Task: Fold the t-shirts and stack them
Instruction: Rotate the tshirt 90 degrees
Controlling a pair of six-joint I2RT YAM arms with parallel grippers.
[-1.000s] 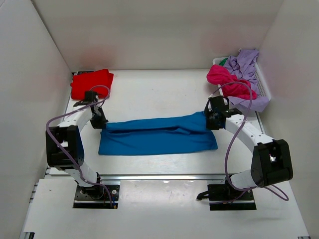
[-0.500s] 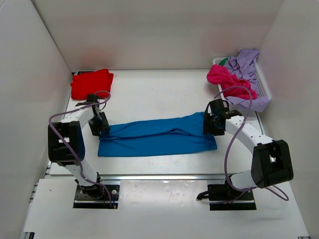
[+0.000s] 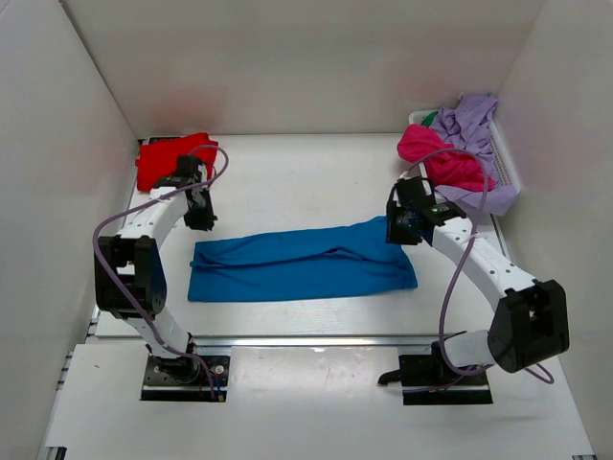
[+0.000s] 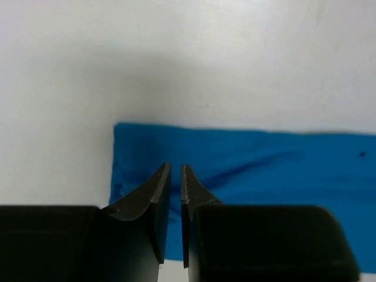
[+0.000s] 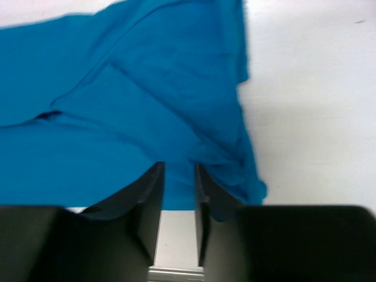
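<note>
The bright blue t-shirt (image 3: pixel 302 264) lies folded into a long band across the middle of the table, also seen below each wrist camera (image 4: pixel 264 164) (image 5: pixel 117 88). My left gripper (image 3: pixel 201 216) (image 4: pixel 175 167) hangs behind the shirt's left end with its jaws nearly together and nothing between them. My right gripper (image 3: pixel 402 228) (image 5: pixel 178 165) hovers over the shirt's right end, its jaws a little apart and empty. A folded red t-shirt (image 3: pixel 168 158) rests at the back left. Magenta pink (image 3: pixel 436 153) and lilac (image 3: pixel 474 120) shirts are heaped at the back right.
A white slatted basket (image 3: pixel 508 168) stands against the right wall under the pink and lilac shirts. White walls close in the left, back and right sides. A metal rail runs along the near edge by the arm bases.
Both grippers have let go of the blue shirt's far edge. The left gripper has moved back toward the red shirt. The right one has shifted slightly back. The shirt now lies flat.
</note>
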